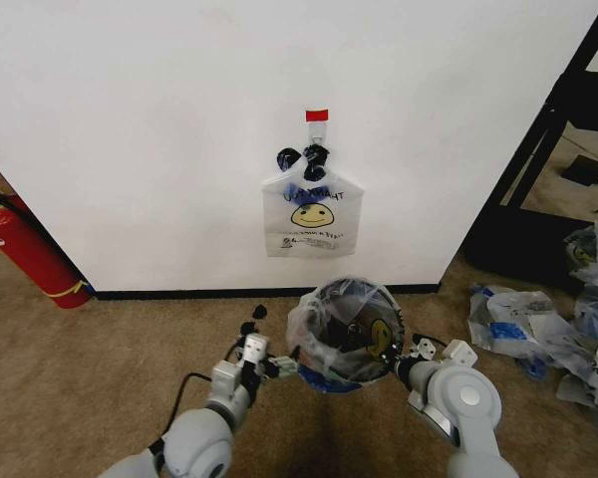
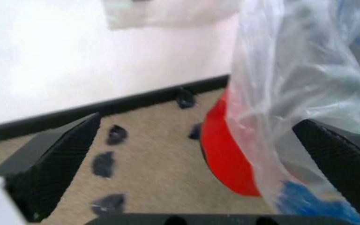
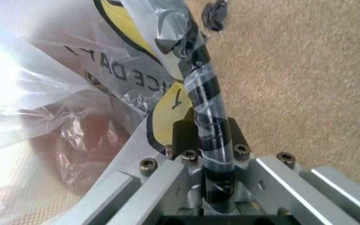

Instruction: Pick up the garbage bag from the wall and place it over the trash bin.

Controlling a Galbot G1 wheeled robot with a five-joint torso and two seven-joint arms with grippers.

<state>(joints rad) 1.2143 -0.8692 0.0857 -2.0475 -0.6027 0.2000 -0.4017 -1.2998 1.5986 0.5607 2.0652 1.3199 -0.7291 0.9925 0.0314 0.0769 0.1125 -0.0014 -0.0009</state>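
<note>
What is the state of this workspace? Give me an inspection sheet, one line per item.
Surface: tan carpet below a white wall.
Job's things: bag draped over the bin.
Clutter: pile of bags on the floor to the right; second smiley bag hanging on the wall.
Hands: left hand open, at the bin's side; right hand shut on the bag's taped handle.
Cables: dark lead along the left arm.
Surroundings: extinguisher at left; black rack at right.
</note>
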